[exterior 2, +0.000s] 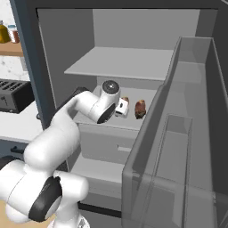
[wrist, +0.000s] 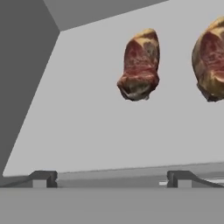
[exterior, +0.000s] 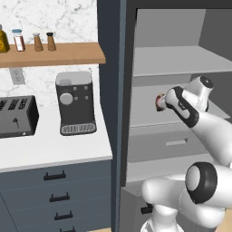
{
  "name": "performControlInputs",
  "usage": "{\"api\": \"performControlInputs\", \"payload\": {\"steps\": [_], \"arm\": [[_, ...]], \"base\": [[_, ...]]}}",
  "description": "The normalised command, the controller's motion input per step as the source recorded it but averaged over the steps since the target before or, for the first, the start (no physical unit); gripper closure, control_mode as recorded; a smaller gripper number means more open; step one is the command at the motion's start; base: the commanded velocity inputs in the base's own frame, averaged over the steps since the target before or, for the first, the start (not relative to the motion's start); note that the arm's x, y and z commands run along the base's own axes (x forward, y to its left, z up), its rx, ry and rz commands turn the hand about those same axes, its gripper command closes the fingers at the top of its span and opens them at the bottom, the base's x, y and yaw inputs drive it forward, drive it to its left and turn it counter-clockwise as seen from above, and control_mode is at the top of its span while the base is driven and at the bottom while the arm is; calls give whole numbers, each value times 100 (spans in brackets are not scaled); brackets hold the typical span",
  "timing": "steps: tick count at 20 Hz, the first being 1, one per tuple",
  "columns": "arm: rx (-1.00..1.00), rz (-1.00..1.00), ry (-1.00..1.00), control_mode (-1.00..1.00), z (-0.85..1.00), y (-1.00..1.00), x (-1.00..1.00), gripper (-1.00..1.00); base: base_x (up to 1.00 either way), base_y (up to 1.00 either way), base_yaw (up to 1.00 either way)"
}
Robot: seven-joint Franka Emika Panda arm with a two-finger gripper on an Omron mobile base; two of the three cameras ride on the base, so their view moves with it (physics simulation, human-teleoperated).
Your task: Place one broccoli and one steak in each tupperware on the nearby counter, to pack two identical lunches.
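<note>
hand view, fingertips: two dark tips point(wrist: 43, 178) rise at the near edge, well apart with only bare shelf between them, so the jaws are spread wide and pinch nothing.
gripper: in the right base view the gripper point(exterior 2: 121, 107) reaches into the open fridge at the middle shelf, just short of the meat.
near steak: the steak point(wrist: 140, 65) lies on the grey fridge shelf point(wrist: 87, 131), ahead of the tips and a little right of centre, not touched.
far-right steak: a second steak point(wrist: 212, 65) lies beside the first, apart from it and cut by the right edge of the hand view; in the right base view it shows as a brown lump point(exterior 2: 140, 108) on the shelf.
handling, judged: raw meat, probably soft and yielding, fairly light, likely slick on the surface; not fragile, but it could sag or slide from a shallow pinch.
where to hold, judged: across the narrow width at mid-body, the jaws set down either side so the pads bite the thick part rather than the tapered lower end.
counter: the counter point(exterior: 54, 149) lies left of the fridge, with a toaster point(exterior: 17, 116) and a coffee machine point(exterior: 75, 103) on it.
tupperware and broccoli: cannot place either from these views.
writing: none readable; the bottles and shakers on the wooden wall shelf point(exterior: 68, 54) are too small to make out any label.
</note>
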Motion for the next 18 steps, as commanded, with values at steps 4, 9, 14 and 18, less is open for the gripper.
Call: {"api": "performControlInputs", "payload": {"steps": [4,9,14,18], "arm": [[0,0,0,-100,0,0,42,-100],[0,0,0,-100,0,-4,29,-100],[0,0,0,-100,-1,-11,25,-100],[0,0,0,-100,-9,-13,21,-100]], "base": [[0,0,0],[0,0,0],[0,0,0],[0,0,0]]}}
